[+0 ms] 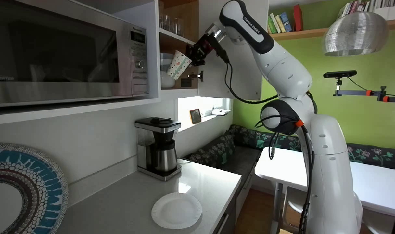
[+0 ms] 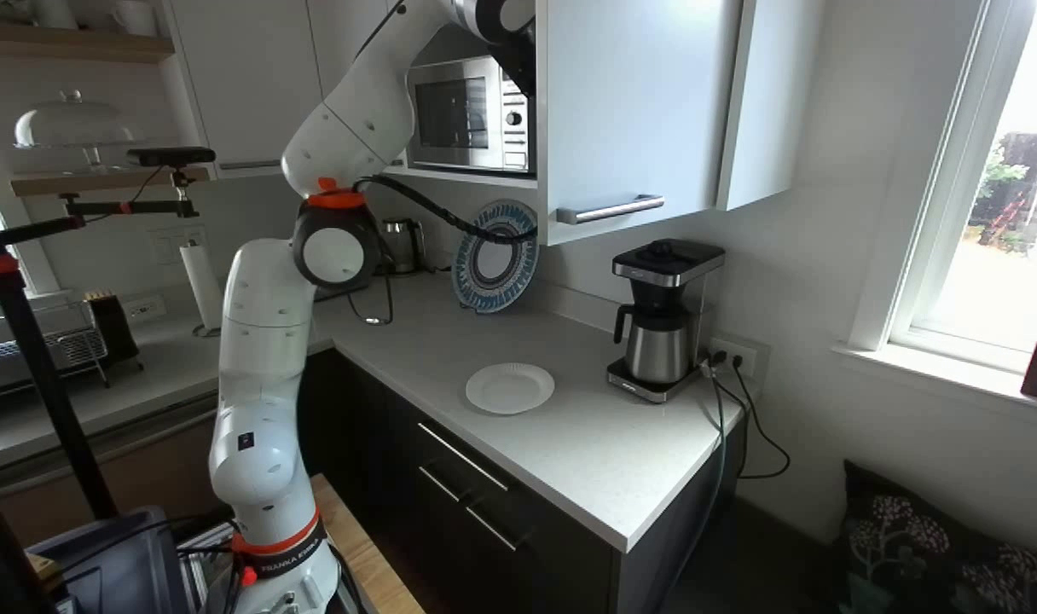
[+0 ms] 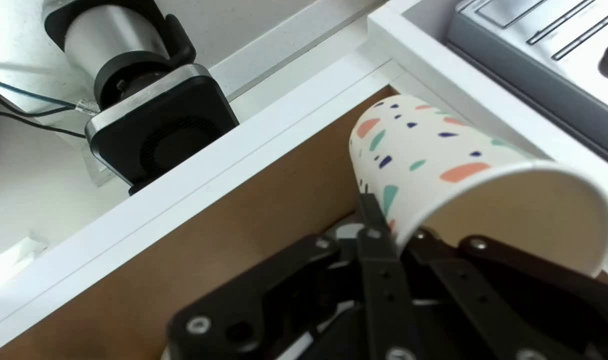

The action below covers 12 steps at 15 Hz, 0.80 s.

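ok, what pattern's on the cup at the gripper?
Off-white cup with scattered coral, green and dark blue flecks; clearest in the wrist view.

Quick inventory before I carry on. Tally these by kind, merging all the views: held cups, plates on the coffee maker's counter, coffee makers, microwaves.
Held cups: 1 (speckled cup)
Plates: 2 (white plate, patterned plate)
Coffee makers: 1 (coffee maker)
Microwaves: 1 (microwave)
Total: 5

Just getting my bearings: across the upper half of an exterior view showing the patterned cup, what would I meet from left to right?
Microwave → patterned cup → gripper holding it → blue book → silvery lamp.
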### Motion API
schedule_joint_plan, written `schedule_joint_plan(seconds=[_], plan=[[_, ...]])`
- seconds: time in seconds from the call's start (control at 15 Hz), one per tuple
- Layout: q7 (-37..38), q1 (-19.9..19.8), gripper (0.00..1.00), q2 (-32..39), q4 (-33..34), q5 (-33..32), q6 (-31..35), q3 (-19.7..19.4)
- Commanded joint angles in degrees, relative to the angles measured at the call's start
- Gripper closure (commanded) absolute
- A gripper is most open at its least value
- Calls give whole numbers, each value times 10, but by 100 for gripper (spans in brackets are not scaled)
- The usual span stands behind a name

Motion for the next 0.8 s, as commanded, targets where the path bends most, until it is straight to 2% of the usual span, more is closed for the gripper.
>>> schedule_joint_plan(seconds=[0.0,0.2,0.73], plan=[[0,-12,100,-39,-51,42,-37,6],[0,-2,100,-64,-97,68,-56,8],[-55,40,100,-158,-301,13,-40,21]])
